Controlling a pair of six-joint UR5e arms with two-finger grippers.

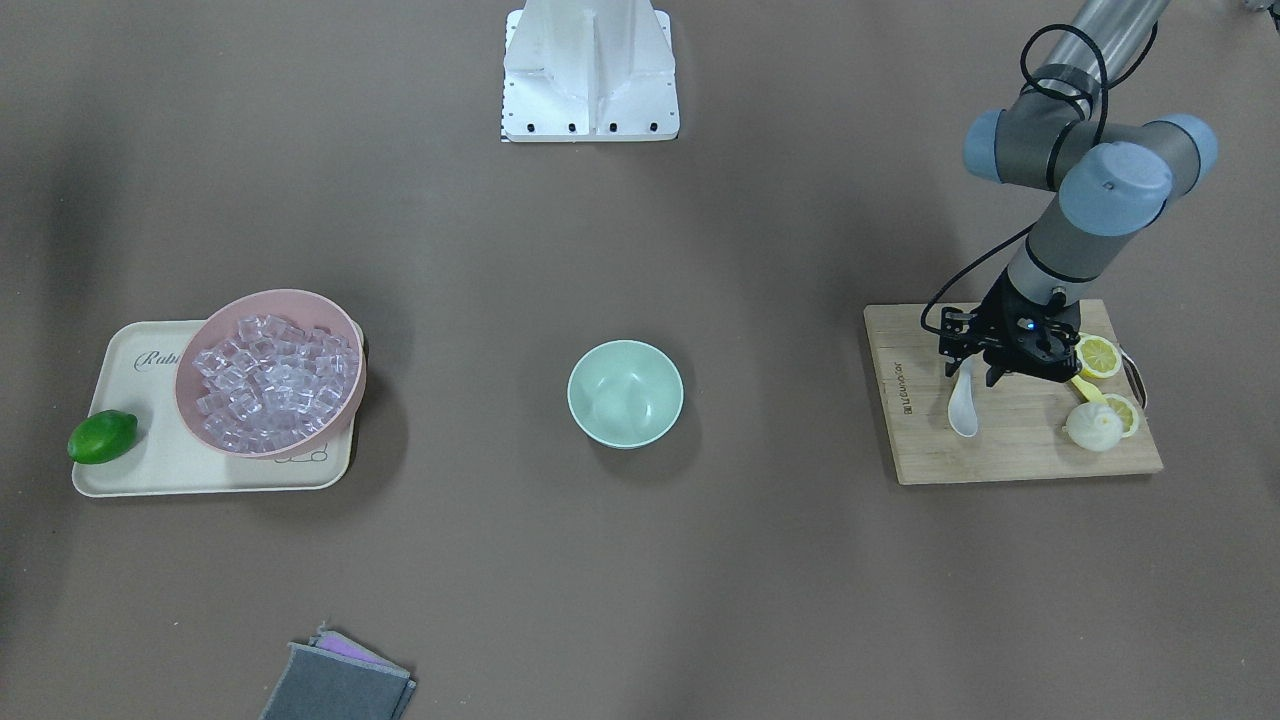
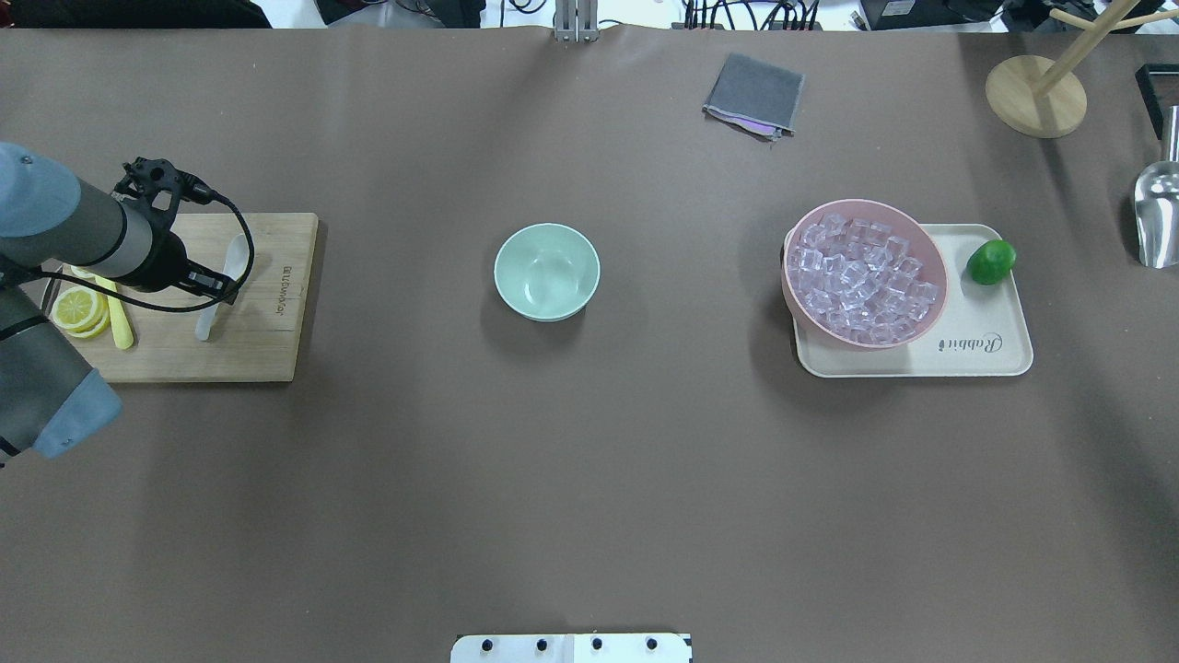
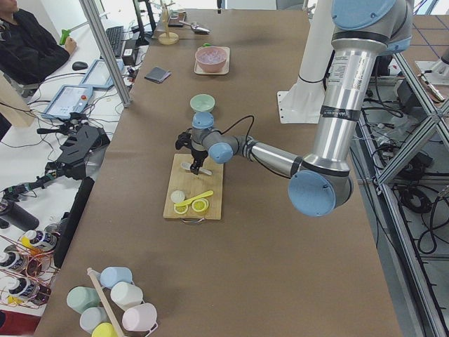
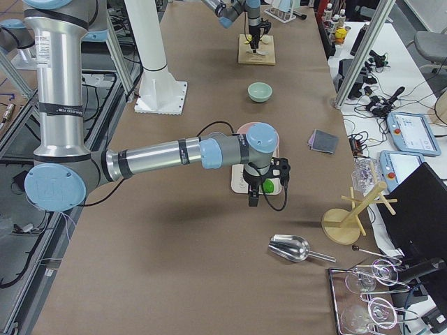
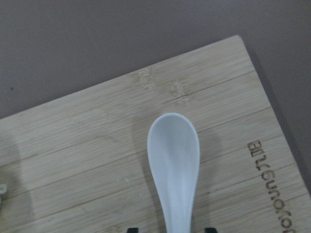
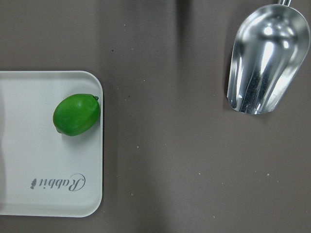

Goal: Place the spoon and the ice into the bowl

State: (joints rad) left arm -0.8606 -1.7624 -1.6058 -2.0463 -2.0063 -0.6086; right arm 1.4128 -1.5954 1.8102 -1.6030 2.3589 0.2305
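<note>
Tabletop [image 2: 589,479]: the cutting board [image 2: 258,341] on the robot's left carries the spoon [image 1: 963,410], scoop up. The left gripper [image 1: 970,372] is low over the handle, jaws spread and straddling it with a gap on each side in the wrist view, not pinching. Bowl [image 1: 625,392] sits mid-tabletop, well apart from the board, and the ice [image 1: 275,380] is piled in the pink bowl [image 1: 300,447] on the tray [image 1: 140,470]. Right gripper [image 4: 253,197] hangs by the tray's lime [image 6: 76,114] end; its jaws stand wide open.

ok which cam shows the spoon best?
Left wrist-mounted: the spoon fills the frame on the cutting board, with only its handle end cropped. Front-facing and overhead show it small, handle partly hidden by the left tool. Side views: a speck.
</note>
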